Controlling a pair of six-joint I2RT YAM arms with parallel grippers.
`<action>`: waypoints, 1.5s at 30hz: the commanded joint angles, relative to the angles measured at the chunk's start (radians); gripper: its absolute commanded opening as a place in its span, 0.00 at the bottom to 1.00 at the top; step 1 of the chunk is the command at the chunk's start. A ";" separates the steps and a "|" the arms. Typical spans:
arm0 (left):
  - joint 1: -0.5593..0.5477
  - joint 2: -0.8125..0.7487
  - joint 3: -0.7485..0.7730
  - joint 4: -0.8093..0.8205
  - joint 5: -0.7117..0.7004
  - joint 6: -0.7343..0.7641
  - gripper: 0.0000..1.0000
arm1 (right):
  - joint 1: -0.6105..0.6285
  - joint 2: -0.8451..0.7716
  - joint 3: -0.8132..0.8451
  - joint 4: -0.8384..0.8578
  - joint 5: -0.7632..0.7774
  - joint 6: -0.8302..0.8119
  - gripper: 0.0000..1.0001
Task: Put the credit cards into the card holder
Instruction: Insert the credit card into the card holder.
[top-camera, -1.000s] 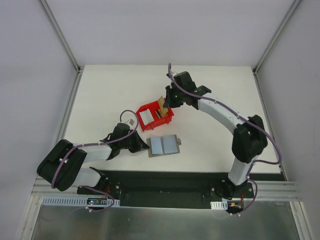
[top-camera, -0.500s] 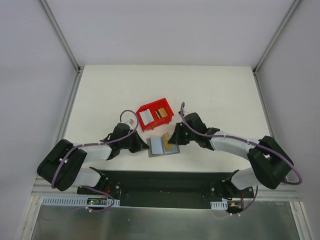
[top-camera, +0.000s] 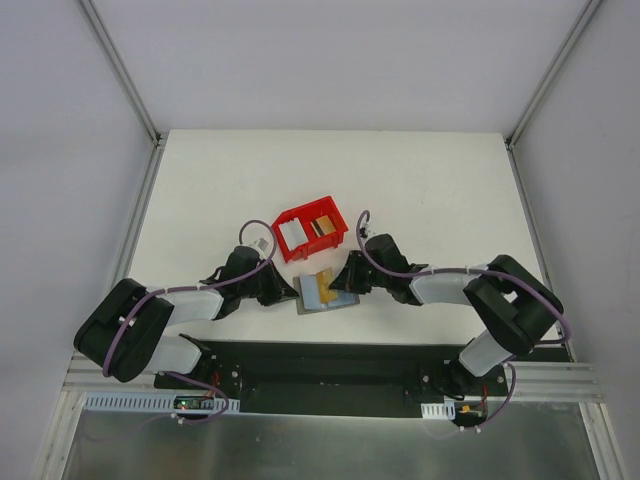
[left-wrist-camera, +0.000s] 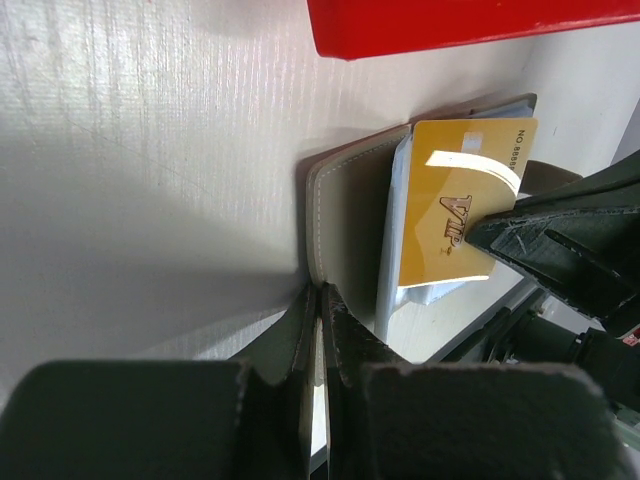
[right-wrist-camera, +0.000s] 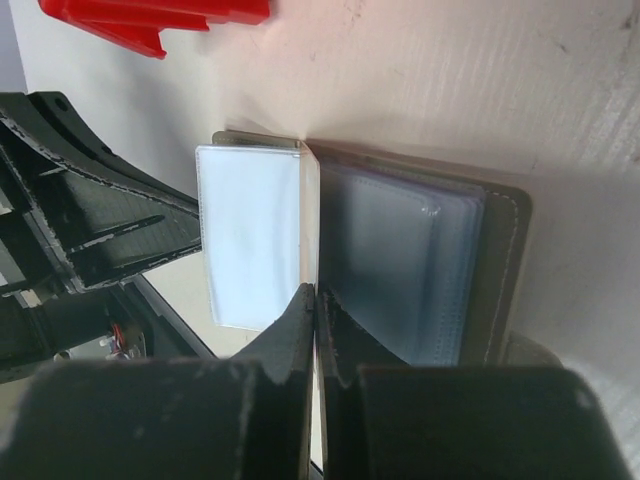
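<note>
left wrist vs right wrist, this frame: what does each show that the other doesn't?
Left wrist only: the gold card with its printed VIP face showing. It lies over the sleeves of the card holder, pinched by the right claw. The left claw is shut on the holder's cover edge.
Right wrist only: the holder's pockets seen head-on, a white page left of the spine and stacked clear sleeves to the right. The card's gold face is not visible.
Both: the open holder on the table, an edge of the red bin, and both claws shut.

Table (top-camera: 430, 190) with red bin (top-camera: 304, 211), card holder (top-camera: 311, 293)
</note>
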 joint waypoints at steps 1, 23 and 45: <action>-0.010 0.026 -0.037 -0.097 -0.050 0.021 0.00 | 0.007 0.029 -0.017 0.067 -0.012 0.017 0.00; -0.010 0.018 -0.049 -0.092 -0.058 0.016 0.00 | 0.064 0.084 -0.028 0.063 0.009 0.025 0.00; -0.010 0.015 -0.047 -0.092 -0.071 0.010 0.00 | 0.111 0.150 0.085 -0.014 -0.075 0.056 0.11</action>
